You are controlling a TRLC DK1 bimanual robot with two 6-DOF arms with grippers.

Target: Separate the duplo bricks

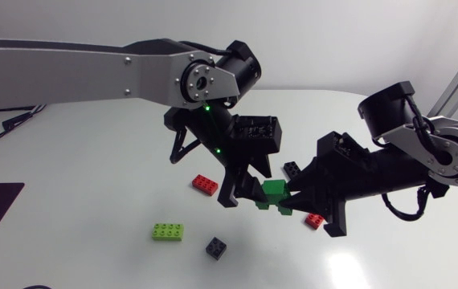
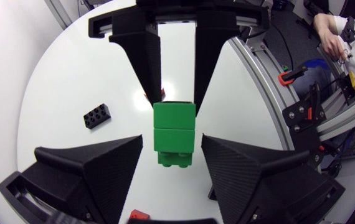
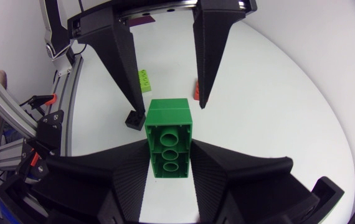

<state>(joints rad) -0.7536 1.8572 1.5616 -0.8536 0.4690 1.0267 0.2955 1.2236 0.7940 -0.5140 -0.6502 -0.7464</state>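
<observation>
Our right hand is closed on the two joined green bricks, its fingers pressed against both sides, holding them off the white counter near its middle. Our left hand meets it from the opposite end, its fingers spread a little wider than the bricks, with a thin gap on each side, gripping nothing. On the counter around them lie a red brick, a second red brick, a black brick, a smaller black brick and a lime brick.
</observation>
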